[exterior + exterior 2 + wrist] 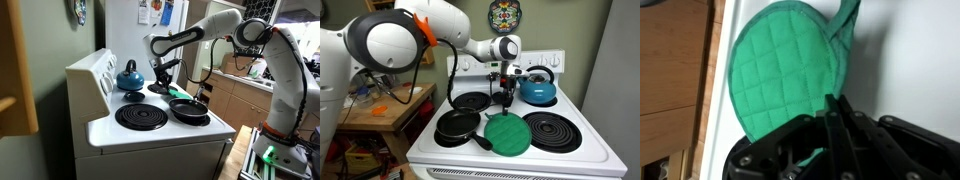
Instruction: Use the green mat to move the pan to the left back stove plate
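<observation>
Mat-pickup stage: the gripper point(504, 99), fingers closed on the mat's edge (so the wrist view suggests), holds it beside the pan point(457, 125).

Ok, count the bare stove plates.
2: front coil beside the green mat, back coil behind the pan. Others likely sit hidden under the pan and kettle.

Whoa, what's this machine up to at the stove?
A white robot arm is working at a stove. Its gripper hangs at the back edge of a round green mat lying between the front burners. It has pinched it. The black pan sits beside the mat, and a blue kettle sits behind.
</observation>
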`<state>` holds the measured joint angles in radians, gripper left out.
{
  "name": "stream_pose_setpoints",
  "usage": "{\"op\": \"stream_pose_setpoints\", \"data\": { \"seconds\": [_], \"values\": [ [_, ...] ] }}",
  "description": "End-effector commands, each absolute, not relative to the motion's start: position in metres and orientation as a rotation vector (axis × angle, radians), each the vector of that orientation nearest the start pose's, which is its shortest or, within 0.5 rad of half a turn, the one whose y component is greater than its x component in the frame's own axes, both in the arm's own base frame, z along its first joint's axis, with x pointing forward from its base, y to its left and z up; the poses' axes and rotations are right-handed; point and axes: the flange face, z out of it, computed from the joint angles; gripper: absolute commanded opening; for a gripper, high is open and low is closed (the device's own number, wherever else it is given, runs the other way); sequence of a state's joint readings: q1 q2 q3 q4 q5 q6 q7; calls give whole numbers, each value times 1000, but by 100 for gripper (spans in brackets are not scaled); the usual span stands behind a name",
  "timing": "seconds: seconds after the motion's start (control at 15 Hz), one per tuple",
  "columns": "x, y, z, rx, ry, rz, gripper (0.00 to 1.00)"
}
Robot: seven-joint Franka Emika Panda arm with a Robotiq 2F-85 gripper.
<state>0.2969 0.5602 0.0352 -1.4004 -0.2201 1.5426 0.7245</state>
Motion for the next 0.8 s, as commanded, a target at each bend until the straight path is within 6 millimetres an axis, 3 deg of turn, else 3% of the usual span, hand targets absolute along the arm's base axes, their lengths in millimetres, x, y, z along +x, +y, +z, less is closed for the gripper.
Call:
{"op": "stream_pose_setpoints", "data": {
  "seconds": [0.0,0.33,0.53,0.73],
  "values": [
    [620,211,398,-3505,428,405,1],
    [604,258,425,-3513,-80,364,1],
    [589,291,426,-3466,-372,415,1],
    [568,314,421,-3458,-498,529,1]
  ]
}}
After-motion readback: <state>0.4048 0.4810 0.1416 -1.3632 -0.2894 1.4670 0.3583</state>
